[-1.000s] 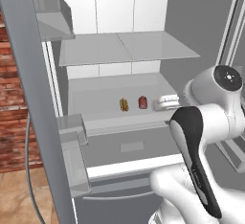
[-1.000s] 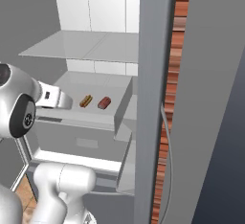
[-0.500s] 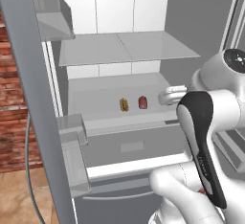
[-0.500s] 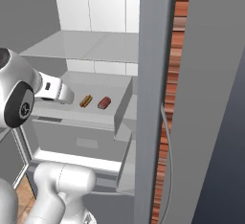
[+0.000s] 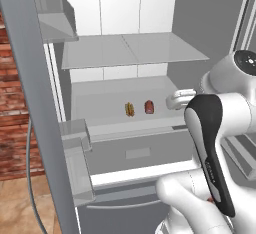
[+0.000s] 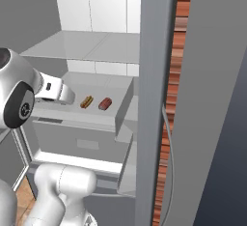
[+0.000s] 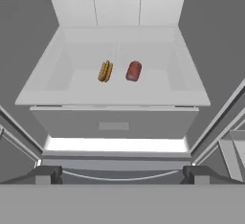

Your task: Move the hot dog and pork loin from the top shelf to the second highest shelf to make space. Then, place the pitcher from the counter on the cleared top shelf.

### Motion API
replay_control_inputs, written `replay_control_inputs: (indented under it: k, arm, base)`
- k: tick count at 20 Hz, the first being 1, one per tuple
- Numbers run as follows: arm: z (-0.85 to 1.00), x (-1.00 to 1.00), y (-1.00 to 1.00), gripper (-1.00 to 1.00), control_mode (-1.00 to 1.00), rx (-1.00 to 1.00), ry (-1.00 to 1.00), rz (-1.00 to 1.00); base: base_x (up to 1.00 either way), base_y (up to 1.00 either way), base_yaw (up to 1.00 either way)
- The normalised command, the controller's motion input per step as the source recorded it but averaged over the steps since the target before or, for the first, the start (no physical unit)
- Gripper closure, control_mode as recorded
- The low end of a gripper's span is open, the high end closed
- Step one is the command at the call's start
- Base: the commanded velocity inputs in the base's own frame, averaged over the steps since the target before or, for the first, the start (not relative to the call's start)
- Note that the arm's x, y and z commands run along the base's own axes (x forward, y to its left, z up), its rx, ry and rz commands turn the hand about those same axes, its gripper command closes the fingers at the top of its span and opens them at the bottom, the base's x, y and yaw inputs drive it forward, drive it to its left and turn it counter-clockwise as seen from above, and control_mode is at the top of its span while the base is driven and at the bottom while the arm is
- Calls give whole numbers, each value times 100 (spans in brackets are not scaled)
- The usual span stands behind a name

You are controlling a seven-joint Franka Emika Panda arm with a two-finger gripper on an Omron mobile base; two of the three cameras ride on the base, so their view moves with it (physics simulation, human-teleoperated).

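Observation:
The hot dog [image 5: 129, 109] and the reddish pork loin [image 5: 149, 107] lie side by side on a white fridge shelf [image 5: 100, 103], hot dog on the left. From the right base they appear again as hot dog [image 6: 86, 101] and pork loin [image 6: 104, 104]. My gripper [image 5: 180, 99] hovers in front of the shelf, near its middle, short of both items. Looking along the hand, the hot dog [image 7: 105, 71] and pork loin [image 7: 133, 71] sit ahead of the open gripper [image 7: 122, 175], whose jaws hold nothing. The pitcher is out of view.
A glass shelf [image 5: 130, 50] spans the fridge just above the food. Below the food's shelf is a closed drawer [image 5: 137, 150]. The open left door carries bins [image 5: 80, 143]. A grey door edge [image 6: 159, 99] and brick wall [image 6: 181, 7] border the right side.
The hand has edged up and slightly back from the shelf, and the elbow has risen a little. The hot dog and pork loin have not moved.

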Motion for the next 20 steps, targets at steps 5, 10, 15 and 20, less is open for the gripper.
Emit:
replay_control_inputs:
  k: [5,10,15,20]
  arm:
    - [-3,-28,0,-100,-100,-1,0,0]
    - [-2,-15,0,-100,100,-1,0,0]
    - [0,0,0,-100,100,0,0,0]
    - [0,0,0,-100,100,0,0,0]
  base:
    - [0,0,0]
    - [-62,0,4]
    - [-85,0,15]
    - [-52,8,31]
